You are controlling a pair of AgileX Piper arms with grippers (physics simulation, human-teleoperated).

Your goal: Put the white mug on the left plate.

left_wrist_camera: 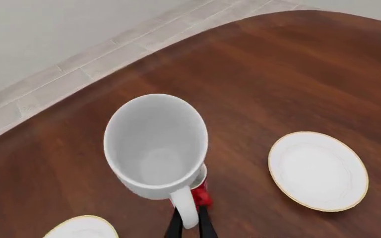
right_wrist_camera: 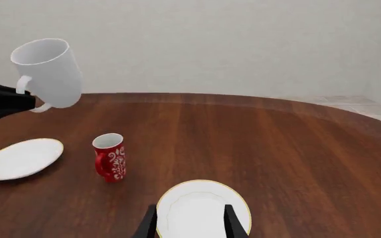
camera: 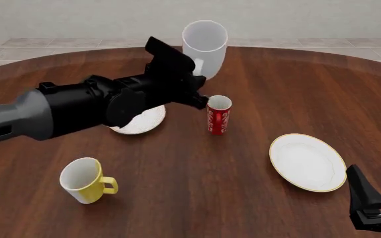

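From the left of the front view, the yellow mug [camera: 85, 179] stands nearest the camera, clear of the work. The left arm [camera: 78, 109] reaches across above the left plate [camera: 141, 120], hiding most of it; only part of the plate shows under the arm. The left gripper [camera: 192, 82] is closed on the handle of the white mug [camera: 205, 45]; the left wrist view shows the two dark fingers [left_wrist_camera: 174, 225] pinching the handle just below the rim. The mug is held in the air, well above the table, mouth up and tipped a little, as the right wrist view confirms [right_wrist_camera: 47, 70]. The governing relation: the mug hangs beyond and to the right of the left plate, toward the far edge of the table, so the plate lies back toward the robot and to the left of the mug. The coming move therefore appears to be a retraction toward the plate, then a descent with the mug's long axis brought upright. The red cup [camera: 218, 115] stands just right of the plate and close under the carrying path; it is the likely obstacle. Further right lies the right plate [camera: 307, 162], not the target. The right gripper [camera: 376, 201] hovers near the table's near right edge, fingers apart and holding nothing, well away from the mug.
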